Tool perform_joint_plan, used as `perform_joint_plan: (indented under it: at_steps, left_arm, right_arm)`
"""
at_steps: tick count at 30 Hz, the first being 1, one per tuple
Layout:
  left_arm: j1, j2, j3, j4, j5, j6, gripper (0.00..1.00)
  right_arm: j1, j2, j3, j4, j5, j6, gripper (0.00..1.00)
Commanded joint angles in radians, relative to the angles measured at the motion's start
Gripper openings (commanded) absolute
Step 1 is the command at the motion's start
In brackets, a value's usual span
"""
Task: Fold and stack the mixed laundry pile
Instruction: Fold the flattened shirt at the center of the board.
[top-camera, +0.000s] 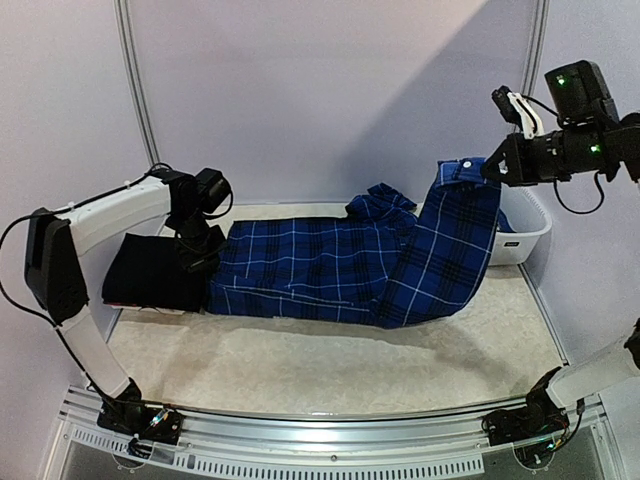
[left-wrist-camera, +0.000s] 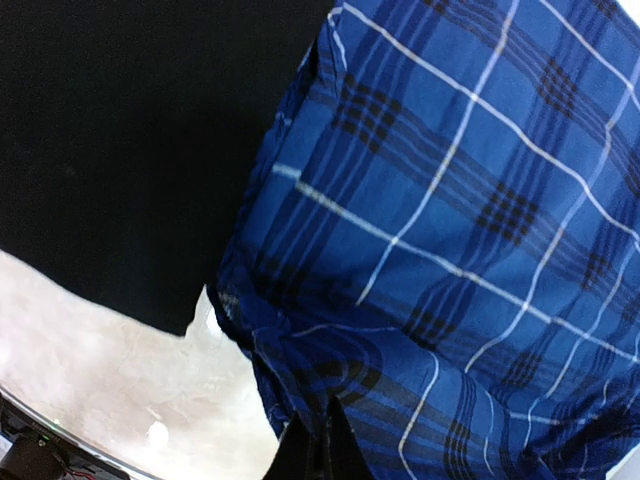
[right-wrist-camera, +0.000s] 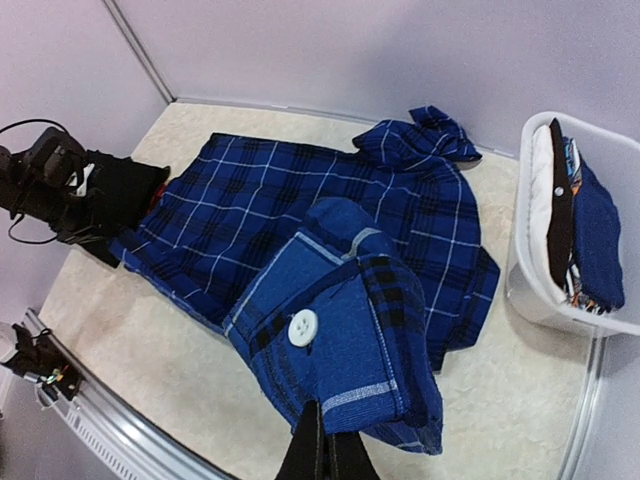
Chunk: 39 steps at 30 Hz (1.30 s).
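— Pale lilac walls (top-camera: 330, 90) all round, and a cream fleecy mat (top-camera: 330, 370) over the table. Where's the laundry?

— Mostly one piece: the blue plaid shirt (top-camera: 320, 265) lies spread across the middle of the mat, left to right. Its left edge overlaps the black garment (top-camera: 140, 272), which lies flat at the left side.

— And the claws?

— The left gripper (top-camera: 197, 262) is down at that left edge, over the black garment. Its wrist camera shows the jaws pressed together with the shirt's hem (left-wrist-camera: 275, 395) bunched between them.

— The right one?

— The right gripper (top-camera: 492, 168) is up in the air at the far right, jaws closed tight on the shirt's cuff (right-wrist-camera: 330, 340). The white button (right-wrist-camera: 303, 327) faces its camera, just above where the jaws meet. From the cuff the sleeve (top-camera: 455, 240) hangs down to the rest of the shirt on the mat.

— Anything beside it?

— The white basket (top-camera: 530, 235) stands at the far right corner, just behind the hanging sleeve. Folded cloths (right-wrist-camera: 590, 240) stand on edge inside it, one white, one blue.

— Is the shirt flat?

— On the left, yes. Near the far edge in the middle it's crumpled.
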Motion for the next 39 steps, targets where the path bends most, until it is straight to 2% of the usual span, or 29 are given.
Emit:
perform_joint_plan:
  at_steps: [1,10,14,22,24,29,32,36,39]
  left_arm:
    - [0.027,0.074,0.056,-0.034,0.024,0.002,0.0]
    - [0.072,0.144,0.078,-0.01,0.044,-0.037,0.0]
    - [0.088,0.163,0.078,0.007,0.05,-0.061,0.0]
    - [0.106,0.218,0.091,0.032,0.075,-0.123,0.0]
    - [0.109,0.237,0.103,0.037,0.079,-0.128,0.0]
    - [0.117,0.308,0.153,0.028,0.097,-0.123,0.0]
    - [0.119,0.34,0.185,0.016,0.094,-0.112,0.0]
    - [0.122,0.371,0.214,0.008,0.1,-0.089,0.0]
    - [0.125,0.386,0.229,0.002,0.104,-0.075,0.0]
  right_arm:
    - [-0.05,0.078,0.044,0.127,0.12,-0.081,0.0]
    - [-0.164,0.196,0.055,0.374,-0.045,-0.231,0.0]
    - [-0.217,0.257,0.056,0.457,-0.095,-0.249,0.0]
    - [-0.246,0.374,0.085,0.612,-0.165,-0.341,0.0]
    - [-0.248,0.402,0.114,0.63,-0.142,-0.363,0.0]
    - [-0.248,0.509,0.287,0.581,0.098,-0.379,0.0]
    - [-0.246,0.521,0.351,0.545,0.106,-0.4,0.0]
    - [-0.196,0.464,0.354,0.469,0.087,-0.458,0.0]
    - [-0.113,0.418,0.286,0.407,0.214,-0.565,0.0]
